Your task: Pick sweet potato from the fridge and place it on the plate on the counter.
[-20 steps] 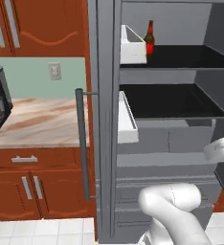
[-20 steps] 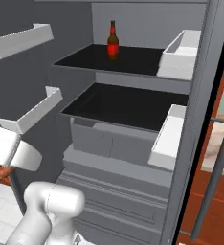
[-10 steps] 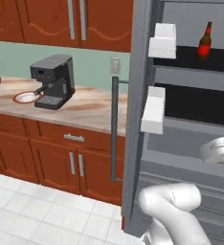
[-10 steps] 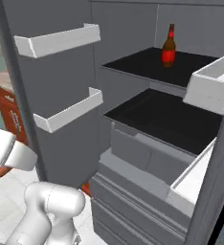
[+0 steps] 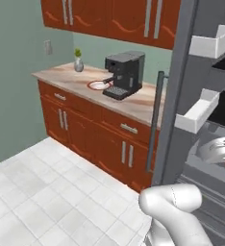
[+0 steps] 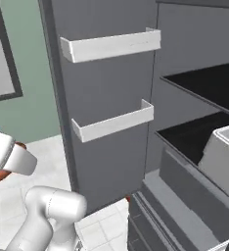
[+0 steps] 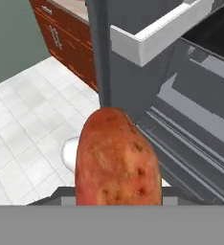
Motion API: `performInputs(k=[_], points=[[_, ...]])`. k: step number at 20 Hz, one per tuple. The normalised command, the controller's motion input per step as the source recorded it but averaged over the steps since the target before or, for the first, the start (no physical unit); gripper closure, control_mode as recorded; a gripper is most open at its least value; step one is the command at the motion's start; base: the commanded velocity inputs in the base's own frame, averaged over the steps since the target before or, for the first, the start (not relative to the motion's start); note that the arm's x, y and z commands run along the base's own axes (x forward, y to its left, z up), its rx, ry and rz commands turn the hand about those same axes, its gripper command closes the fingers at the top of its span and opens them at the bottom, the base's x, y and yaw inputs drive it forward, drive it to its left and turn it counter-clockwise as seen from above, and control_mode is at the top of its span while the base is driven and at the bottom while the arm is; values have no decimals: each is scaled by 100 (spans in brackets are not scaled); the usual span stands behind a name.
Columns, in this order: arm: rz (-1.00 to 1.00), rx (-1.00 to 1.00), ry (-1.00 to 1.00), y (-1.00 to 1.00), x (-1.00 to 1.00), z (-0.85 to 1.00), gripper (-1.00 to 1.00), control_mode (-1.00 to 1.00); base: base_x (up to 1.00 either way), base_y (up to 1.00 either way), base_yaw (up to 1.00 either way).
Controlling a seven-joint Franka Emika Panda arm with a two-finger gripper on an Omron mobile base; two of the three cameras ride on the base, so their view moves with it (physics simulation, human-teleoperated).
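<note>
While the hand is clamped tight on it, one sweet potato stands lengthwise up the hand view, blunt tip pointing toward the open fridge: reddish-orange skin, dark pits. One white, red-rimmed plate sits on the counter beside one coffee machine.

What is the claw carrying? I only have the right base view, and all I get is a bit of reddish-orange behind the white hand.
Observer: A sweet potato. The hand view shows it close up, standing on end above the floor tiles.
Operator: Where is the plate it should go on?
Observer: In the left base view, the plate lies on the counter, just left of the coffee machine.
</note>
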Motion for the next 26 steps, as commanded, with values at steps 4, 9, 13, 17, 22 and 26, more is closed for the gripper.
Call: performInputs(k=[4, 9, 13, 17, 22, 26], points=[[0, 0, 0, 0, 0, 0, 100, 100, -4, 2, 68], [0, 0, 0, 0, 0, 0, 100, 100, -28, 14, 65], [0, 0, 0, 0, 0, 0, 100, 100, -30, 30, 62], [0, 0, 0, 0, 0, 0, 100, 100, -20, 43, 60], [0, 0, 0, 0, 0, 0, 100, 100, 15, 53, 36], [0, 0, 0, 0, 0, 0, 100, 100, 61, 54, 7]])
